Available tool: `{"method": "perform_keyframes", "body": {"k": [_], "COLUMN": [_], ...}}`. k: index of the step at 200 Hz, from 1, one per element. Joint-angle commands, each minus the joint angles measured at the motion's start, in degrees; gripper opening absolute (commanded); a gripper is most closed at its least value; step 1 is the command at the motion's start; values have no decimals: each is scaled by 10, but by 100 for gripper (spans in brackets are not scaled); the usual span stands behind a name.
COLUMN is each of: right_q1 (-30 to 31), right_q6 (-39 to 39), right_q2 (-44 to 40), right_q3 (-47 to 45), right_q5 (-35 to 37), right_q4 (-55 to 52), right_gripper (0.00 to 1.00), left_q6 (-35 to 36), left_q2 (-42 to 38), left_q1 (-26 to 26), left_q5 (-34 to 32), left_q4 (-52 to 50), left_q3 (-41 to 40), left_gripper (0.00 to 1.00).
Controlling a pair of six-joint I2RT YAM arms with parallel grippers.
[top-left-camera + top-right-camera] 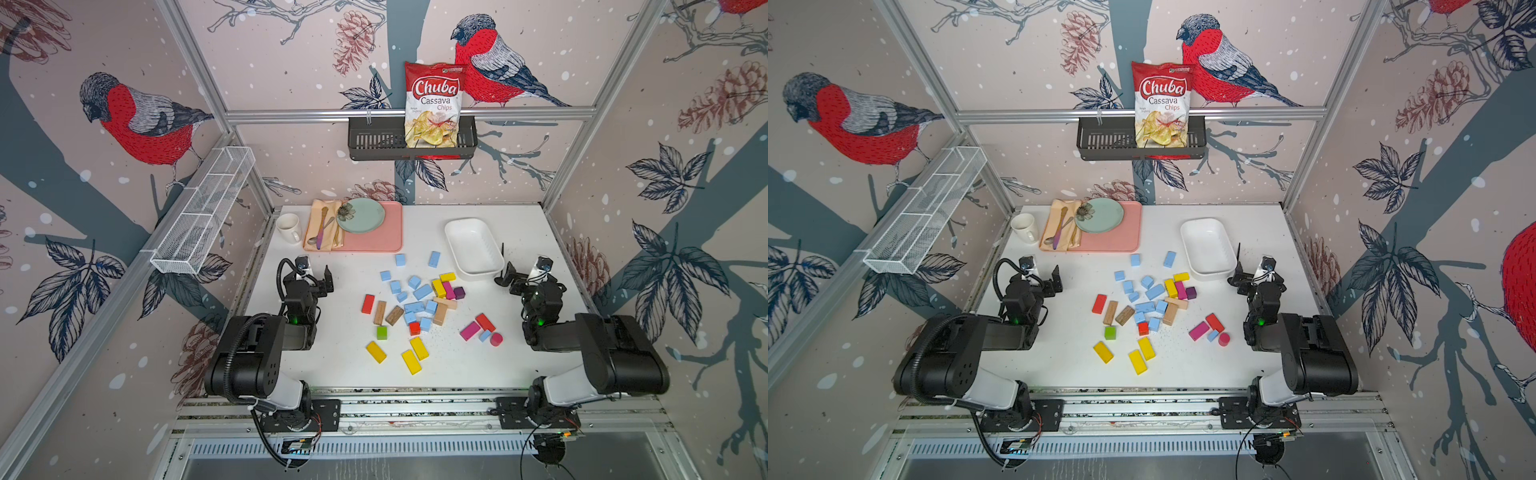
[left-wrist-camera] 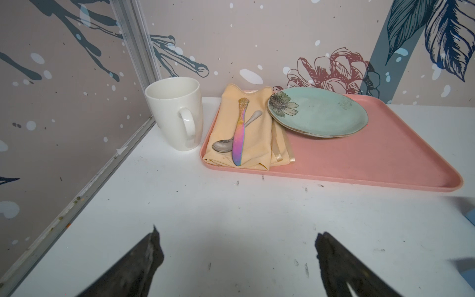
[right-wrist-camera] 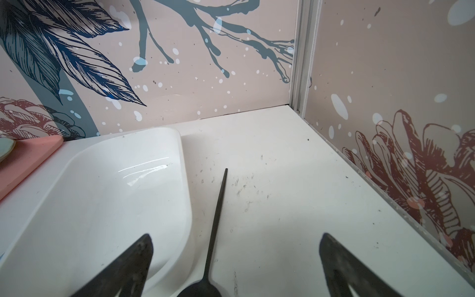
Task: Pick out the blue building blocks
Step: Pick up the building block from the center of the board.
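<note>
Both claws stand released and empty — left claw and right claw at opposite desk edges. The blue building blocks lie scattered mid-desk among other colours, none picked yet. Your next move, I judge: reach an outlying blue one, clear of neighbours.

Blue blocks matte wood; wht bin glossy plastic; napkin cloth.

I record the blue building blocks as light sky-blue. The other blocks are yellow, red, magenta, purple, green and plain brown. Worktop white; tray pink; plate mint with a dark flower print. My left claw and right claw are black.
</note>
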Motion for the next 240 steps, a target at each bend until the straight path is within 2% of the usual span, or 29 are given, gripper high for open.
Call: {"method": "perform_keyframes", "body": {"k": [1,34,66,82,100,123,143,165,185,225,240], "right_q1": [-1,-3,-23,-42,-68,-116,-113,-86,-39,101,149], "right_q6": [15,34,76,123,238,258,256,239,204,121,111], "right_q2": [-31,-80,-160,-186,-199,-198,-201,-217,-216,-165,-134], "right_q3": [27,70,88,98,122,168,191,204,233,330,369], "right_q5": [35,76,51,22,37,-73,-101,-105,-89,-24,-14], "right_q4": [-66,-167,-220,-248,-332,-428,-474,-504,-542,-642,-670], "right_gripper": [100,99,99,100,99,100,99,99,99,99,99], "left_q6": [-14,-10,-9,0,14,-6,-23,-79,-130,-144,-140], "left_q2": [-27,-100,-202,-249,-297,-353,-397,-427,-420,-341,-317], "left_q1": [0,0,0,0,0,0,0,0,0,0,-1], "left_q5": [-30,-21,3,16,33,31,25,0,-12,88,161], "left_q4": [-54,-123,-164,-209,-256,-299,-334,-392,-482,-607,-611], "left_q3": [28,44,47,66,85,93,94,110,154,249,257], "left_gripper": [96,96,96,96,96,96,96,96,96,96,94]}}
